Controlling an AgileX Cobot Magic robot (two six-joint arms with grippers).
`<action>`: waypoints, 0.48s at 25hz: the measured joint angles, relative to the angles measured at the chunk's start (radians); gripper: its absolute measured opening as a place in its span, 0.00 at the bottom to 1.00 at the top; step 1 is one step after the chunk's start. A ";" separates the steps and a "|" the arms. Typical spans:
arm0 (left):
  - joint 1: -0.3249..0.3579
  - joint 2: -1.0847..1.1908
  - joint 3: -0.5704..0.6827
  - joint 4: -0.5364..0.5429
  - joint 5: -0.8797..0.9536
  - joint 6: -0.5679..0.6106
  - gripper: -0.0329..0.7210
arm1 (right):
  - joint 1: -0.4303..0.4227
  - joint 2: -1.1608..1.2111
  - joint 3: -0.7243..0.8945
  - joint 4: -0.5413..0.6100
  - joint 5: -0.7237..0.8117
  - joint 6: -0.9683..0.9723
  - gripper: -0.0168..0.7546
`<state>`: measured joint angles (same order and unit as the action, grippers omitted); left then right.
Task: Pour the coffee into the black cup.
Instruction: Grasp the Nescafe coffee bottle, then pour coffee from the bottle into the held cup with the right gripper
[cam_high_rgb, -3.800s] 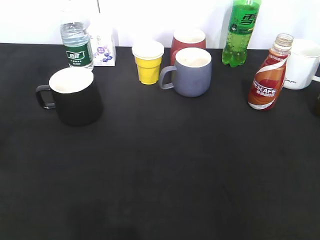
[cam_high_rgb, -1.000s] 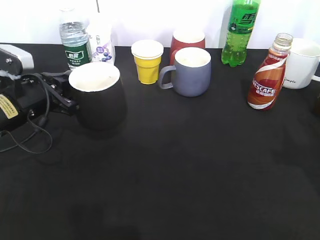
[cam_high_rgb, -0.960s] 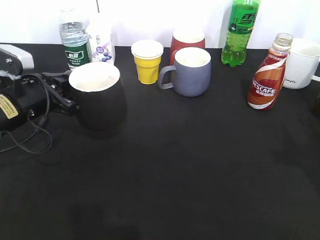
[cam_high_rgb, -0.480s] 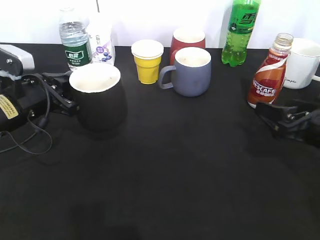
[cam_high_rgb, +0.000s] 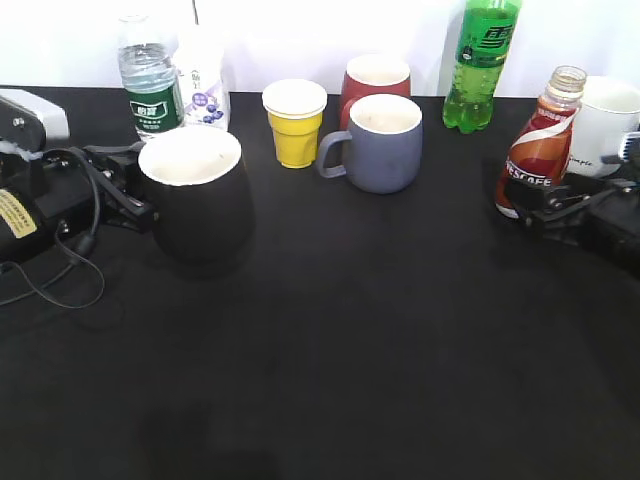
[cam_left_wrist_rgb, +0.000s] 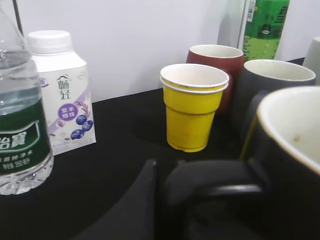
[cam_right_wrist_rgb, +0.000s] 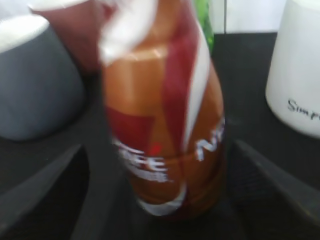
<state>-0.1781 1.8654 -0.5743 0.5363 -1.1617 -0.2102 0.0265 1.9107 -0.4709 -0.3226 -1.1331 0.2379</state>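
We are closing our right gripper (cam_high_rgb: 532, 208) in on the coffee (cam_high_rgb: 538, 146), now between its spread, empty fingers (cam_right_wrist_rgb: 42, 187), ready for grasping. Our left gripper (cam_high_rgb: 132, 195) keeps clamping the black cup (cam_high_rgb: 196, 195) by its handle.

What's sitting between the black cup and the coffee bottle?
In the front view, the grey mug stands between the black cup and the coffee bottle. It stands a bit further back.

The coffee (cam_high_rgb: 535, 160) wrap reads "NESCAFE", the water bottle (cam_left_wrist_rgb: 20, 125) label "350", the white mug (cam_right_wrist_rgb: 300, 75) "Simp".
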 joint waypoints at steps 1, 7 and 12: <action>0.000 0.000 0.000 0.000 0.000 0.000 0.10 | 0.000 0.009 -0.017 0.005 0.005 -0.003 0.89; 0.000 0.000 0.000 0.000 0.000 0.000 0.11 | 0.000 0.117 -0.144 -0.046 0.005 -0.008 0.89; 0.000 0.000 0.000 0.000 0.000 0.000 0.11 | 0.000 0.162 -0.194 -0.063 -0.003 -0.009 0.79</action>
<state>-0.1781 1.8654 -0.5743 0.5363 -1.1617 -0.2102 0.0265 2.0731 -0.6646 -0.3853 -1.1362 0.2290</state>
